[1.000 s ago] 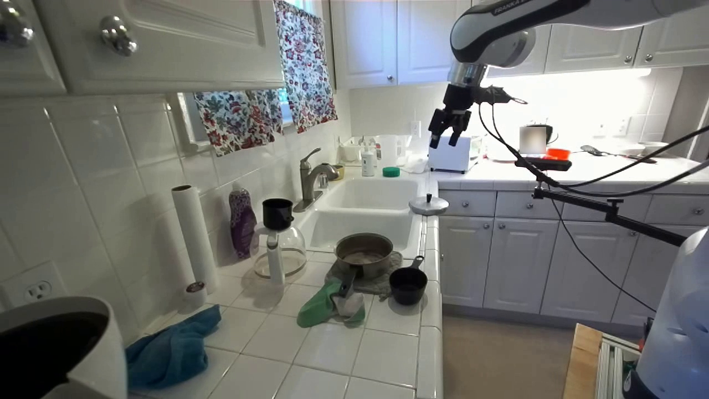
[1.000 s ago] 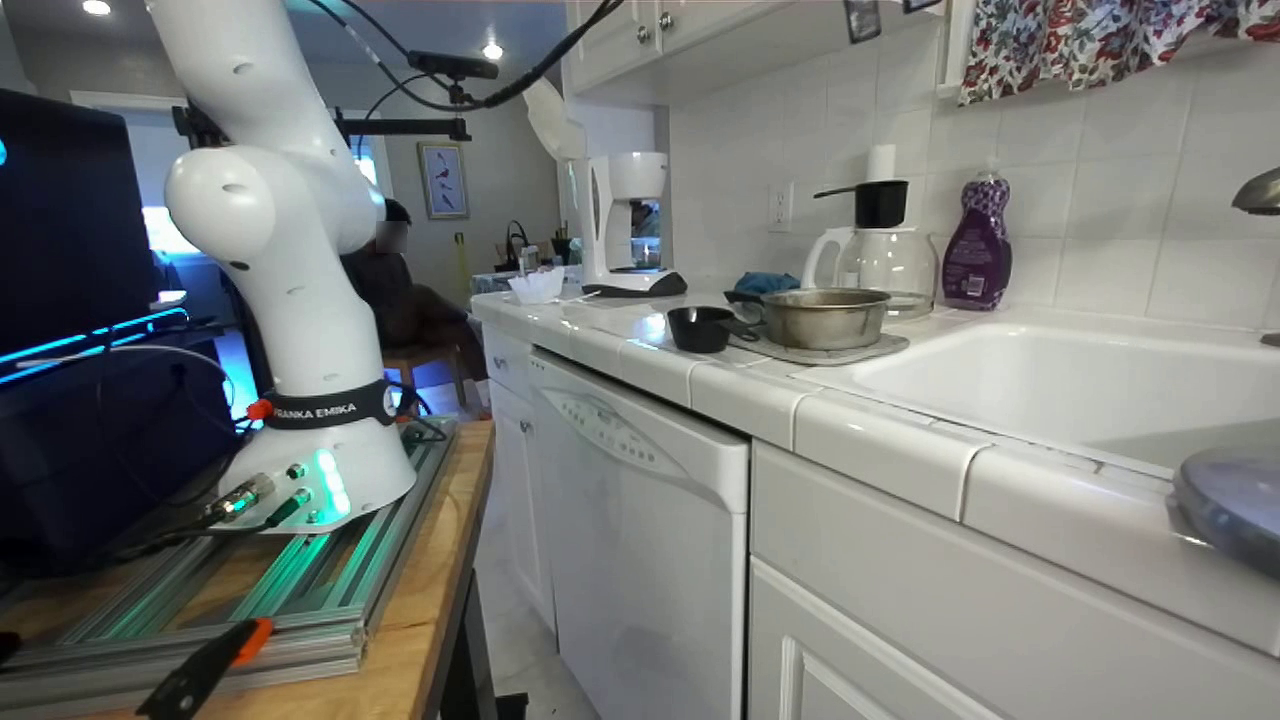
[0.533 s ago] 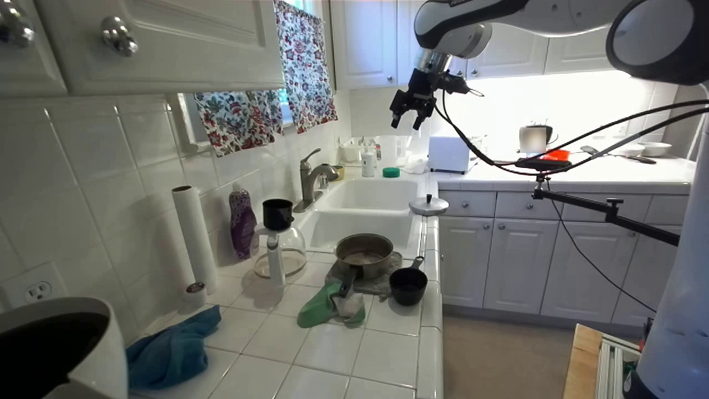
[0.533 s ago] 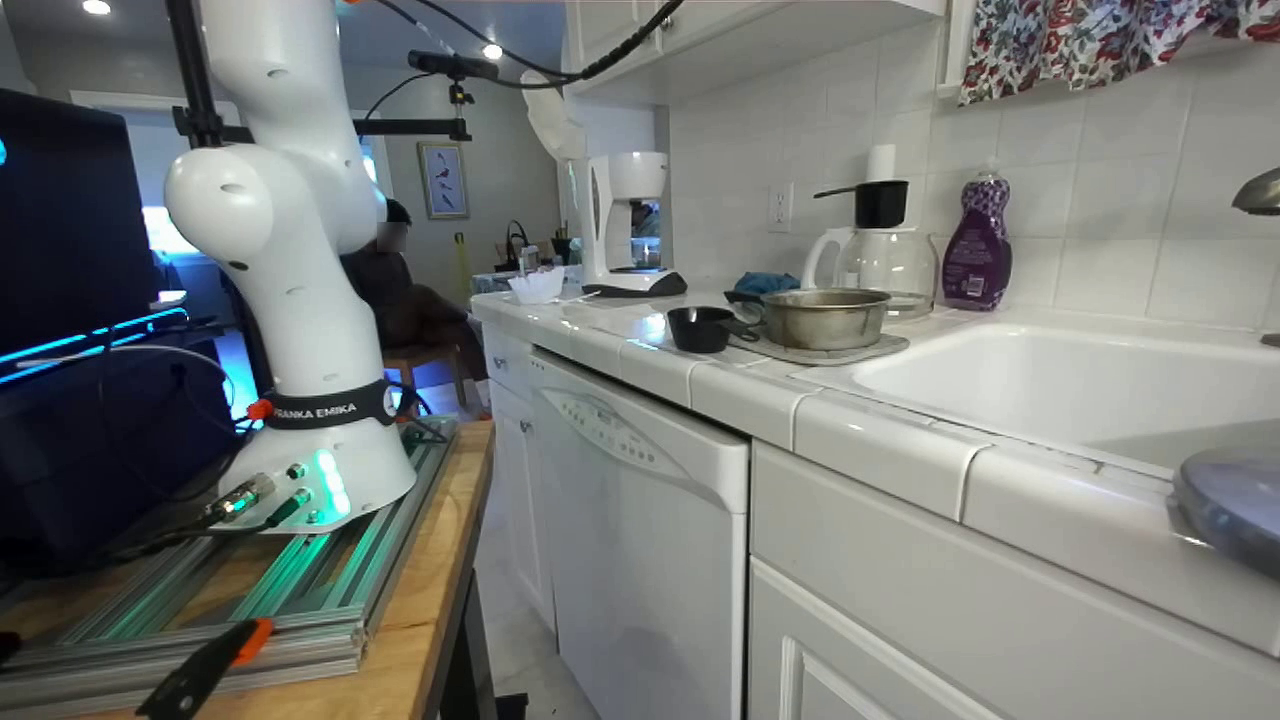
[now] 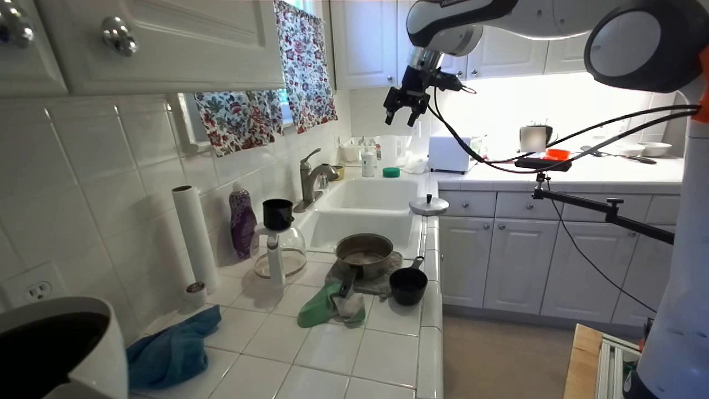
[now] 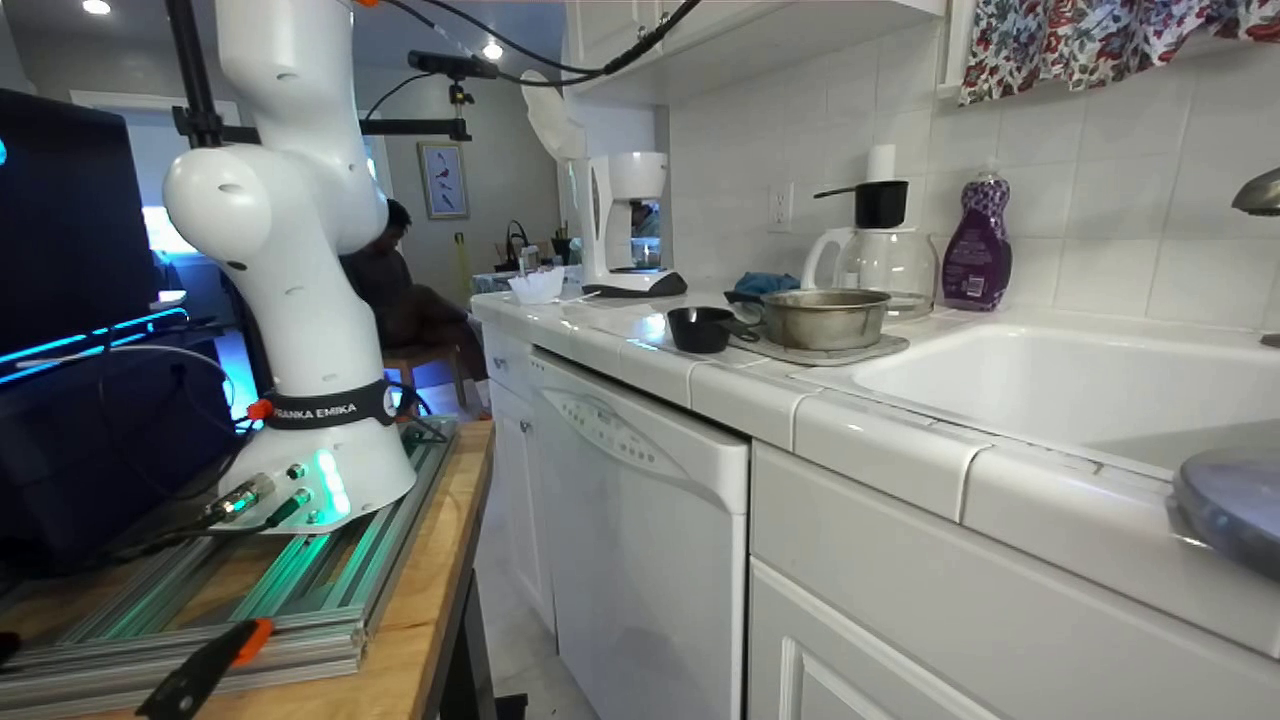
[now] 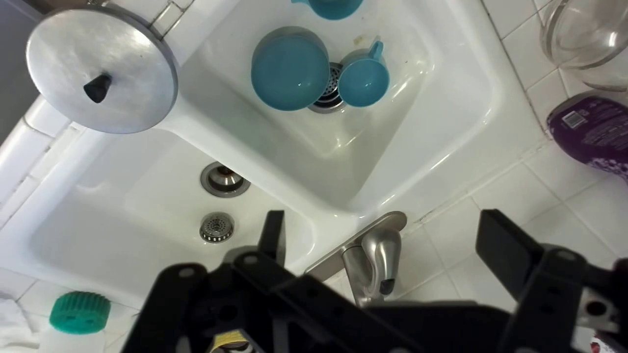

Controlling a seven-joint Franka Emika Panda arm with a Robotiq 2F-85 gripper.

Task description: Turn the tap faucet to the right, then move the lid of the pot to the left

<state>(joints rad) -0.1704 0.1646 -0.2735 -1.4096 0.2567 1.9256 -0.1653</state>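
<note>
The silvery tap faucet (image 5: 308,183) stands behind the double sink. Its handle (image 7: 384,257) shows between my fingers in the wrist view; part of its spout (image 6: 1260,192) shows in an exterior view. My gripper (image 5: 400,119) hangs in the air above the sink, higher than the tap and apart from it. Its fingers (image 7: 380,230) are spread wide with nothing between them. The round metal lid (image 5: 429,206) with a black knob rests at the sink's front edge; it also shows in the wrist view (image 7: 105,59). The metal pot (image 5: 382,269) stands uncovered on a grey mat.
A small black pot (image 5: 408,287) stands beside the metal pot. A glass carafe (image 5: 291,249) and a purple bottle (image 5: 242,224) stand near the wall. Teal cups (image 7: 290,73) lie in one basin. A green round item (image 5: 391,172) sits behind the sink. Upper cabinets (image 5: 365,44) hang behind.
In an exterior view my gripper has moved left and slightly up, toward the sink side, slowing lately. The arm and its cables moved with it. The tap, lid and pots have not moved.
</note>
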